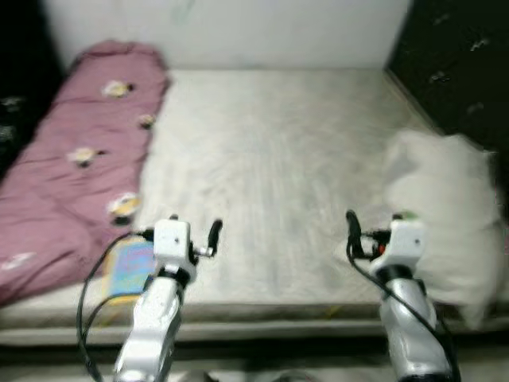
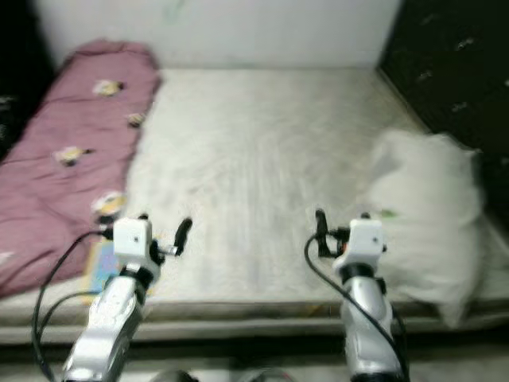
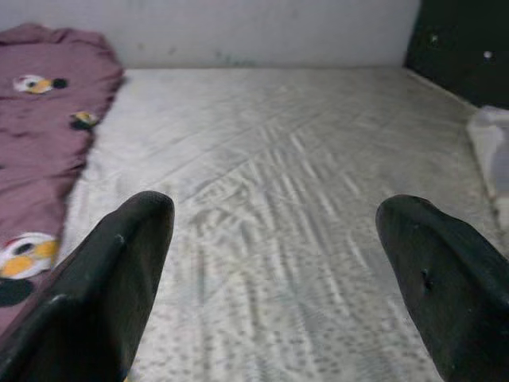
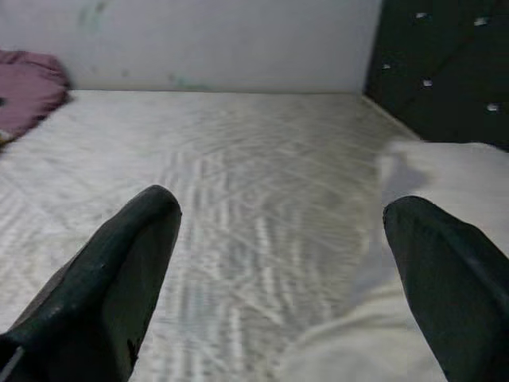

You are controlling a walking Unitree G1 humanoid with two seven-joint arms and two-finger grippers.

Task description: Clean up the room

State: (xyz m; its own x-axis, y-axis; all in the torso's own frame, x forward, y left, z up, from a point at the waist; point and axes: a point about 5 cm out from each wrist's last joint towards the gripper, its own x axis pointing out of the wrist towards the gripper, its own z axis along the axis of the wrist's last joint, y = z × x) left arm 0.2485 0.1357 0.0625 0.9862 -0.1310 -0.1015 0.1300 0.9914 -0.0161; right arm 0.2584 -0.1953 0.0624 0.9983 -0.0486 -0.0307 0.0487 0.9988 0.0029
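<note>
Left gripper (image 3: 274, 263): raised over the near edge of the bed, fingers (image 3: 111, 294) spread wide, holding nothing; pointed across the mattress toward the far wall
Right gripper (image 4: 282, 270): raised over the near edge on the right, fingers (image 4: 119, 278) spread wide, holding nothing; pillow just beyond its outer finger
Left arm: silver, reaching up from below, black cable looping off its side
Right arm: silver, reaching up from below, black cable along its inner side
Mattress (image 1: 270, 159): pale, faintly patterned, bare across the middle between the two grippers
Blanket (image 1: 71, 151): pink-mauve with small cartoon prints, bunched lengthwise along the left side of the mattress, running from the near edge up to the far wall
Pillow (image 1: 445, 215): white, lying at the right edge of the mattress beside the dark headboard, close to the right gripper, apart from it
Book (image 1: 131, 267): flat, colourful, blue and yellow, on the near left corner of the mattress, just beside the blanket's edge and partly behind the left arm; kind of item hard to tell through the blur
Headboard (image 1: 453, 64): black, tufted, along the right side of the bed
Wall (image 1: 238, 28): white, behind the far edge of the mattress
Head views: somewhat blurred
</note>
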